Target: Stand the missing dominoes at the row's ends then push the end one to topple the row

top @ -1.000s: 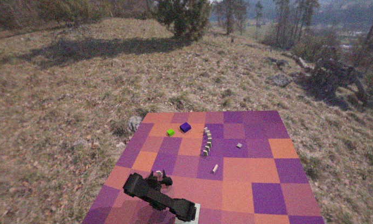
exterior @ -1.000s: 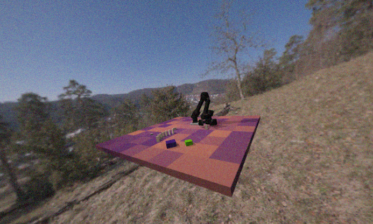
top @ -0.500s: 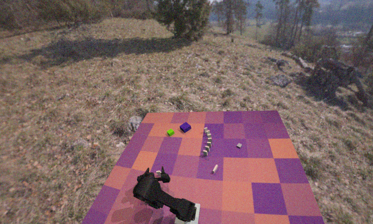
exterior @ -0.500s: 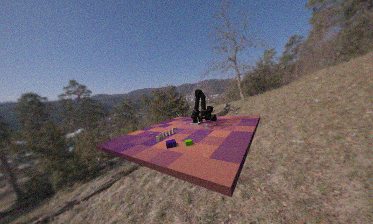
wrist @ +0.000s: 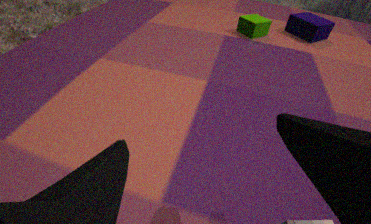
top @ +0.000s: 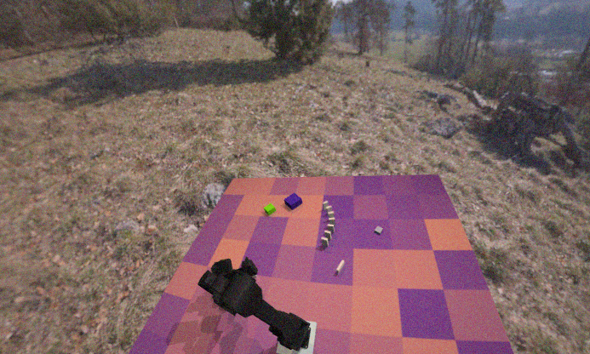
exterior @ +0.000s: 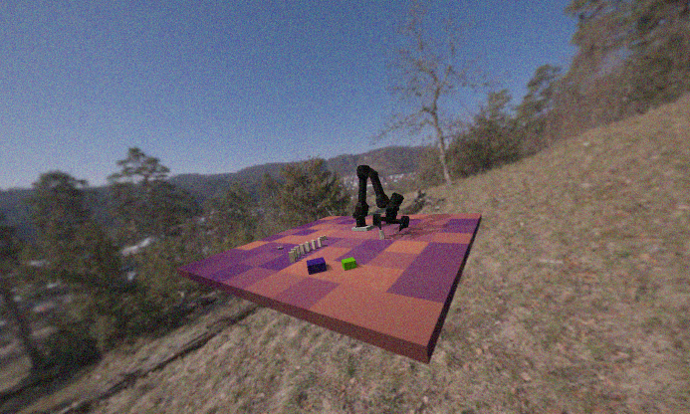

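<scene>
My gripper (top: 236, 266) (exterior: 390, 229) (wrist: 202, 134) is open and empty, above the table's left part in the top view. A pale domino (exterior: 381, 234) (wrist: 310, 222) stands beside the gripper, its top just showing at the wrist view's bottom edge; the arm hides it in the top view. Several pale dominoes (top: 330, 218) (exterior: 308, 246) stand in a curved row, well away from the gripper. Another pale domino (top: 340, 267) lies on the table, off the row's near end in the top view.
A green block (top: 269, 208) (exterior: 348, 264) (wrist: 254, 26) and a larger dark blue block (top: 293, 201) (exterior: 316, 266) (wrist: 309, 27) lie left of the row in the top view. A small grey piece (top: 378, 230) (exterior: 279, 248) lies to its right. The table (top: 376, 307) is patchwork coloured.
</scene>
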Controlling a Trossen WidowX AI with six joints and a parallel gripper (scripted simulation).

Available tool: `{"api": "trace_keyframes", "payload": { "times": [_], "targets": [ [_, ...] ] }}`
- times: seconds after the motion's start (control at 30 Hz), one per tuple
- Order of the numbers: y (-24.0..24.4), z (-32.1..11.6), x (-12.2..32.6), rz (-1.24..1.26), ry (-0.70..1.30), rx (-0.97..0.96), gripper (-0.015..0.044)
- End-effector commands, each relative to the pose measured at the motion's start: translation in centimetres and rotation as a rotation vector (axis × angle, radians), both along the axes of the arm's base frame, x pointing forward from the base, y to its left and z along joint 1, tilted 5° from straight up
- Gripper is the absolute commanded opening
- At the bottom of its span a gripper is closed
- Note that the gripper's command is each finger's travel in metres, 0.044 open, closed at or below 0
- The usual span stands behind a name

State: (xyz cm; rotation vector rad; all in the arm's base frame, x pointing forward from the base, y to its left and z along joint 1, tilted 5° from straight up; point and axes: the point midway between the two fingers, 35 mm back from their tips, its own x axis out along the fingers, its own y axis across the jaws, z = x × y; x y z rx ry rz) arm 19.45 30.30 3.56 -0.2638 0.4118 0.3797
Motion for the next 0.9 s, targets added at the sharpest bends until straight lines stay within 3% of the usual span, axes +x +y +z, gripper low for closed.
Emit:
{"api": "trace_keyframes", "payload": {
  "times": [0.0, 0.17, 0.53, 0.87],
  "targets": [
    [1.4, -0.3, 2.6, 0.008, 0.342, -0.148, 0.0440],
    [0.9, 1.6, 3.8, -0.033, 0.602, -0.156, 0.0440],
    [-3.7, 5.4, 1.7, -0.188, 1.033, -0.231, 0.0440],
    [-5.4, 6.7, 0.5, -0.245, 1.146, -0.263, 0.0440]
  ]
}}
